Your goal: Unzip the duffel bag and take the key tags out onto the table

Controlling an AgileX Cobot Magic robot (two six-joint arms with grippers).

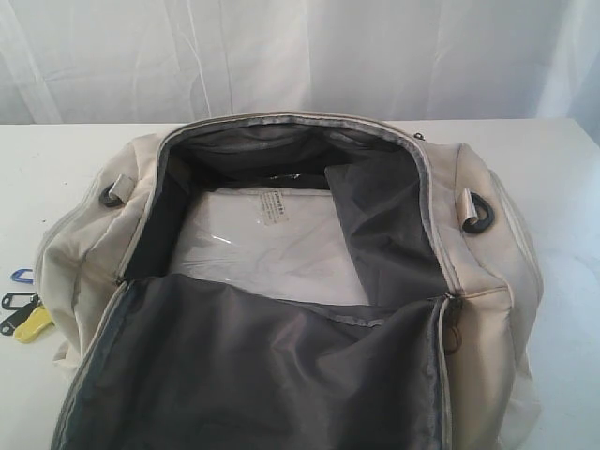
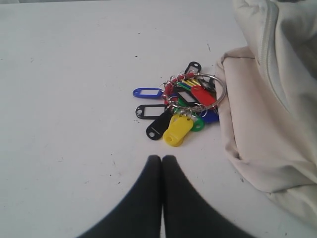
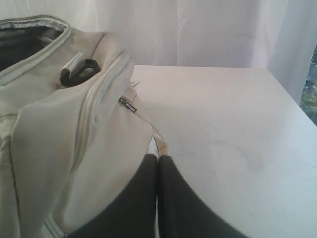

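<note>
White curtain (image 1: 281, 56) behind a white table (image 1: 56, 159); the cream duffel bag (image 1: 506, 309) lies unzipped (a clear plastic packet (image 1: 272, 253) inside); the key tags (image 2: 181, 104) sit on the table, touching the bag's end. Left tool (image 2: 162, 159) and right tool (image 3: 157, 157) are pinched closed, nothing clearly held. The risk, I judge: a careless sweep shoves tags under slumping fabric; bare table lies open away from the bag, its edge beyond the right tool.

Background: a white curtain (image 1: 281, 56) is hanging in soft folds across the full width. A flat packet in clear plastic (image 1: 272, 248) is lying face up and catching glare. A small printed label (image 1: 274, 206) is sitting near its far edge. I am noting something green and blurred (image 3: 311, 94) showing beside the curtain.
</note>
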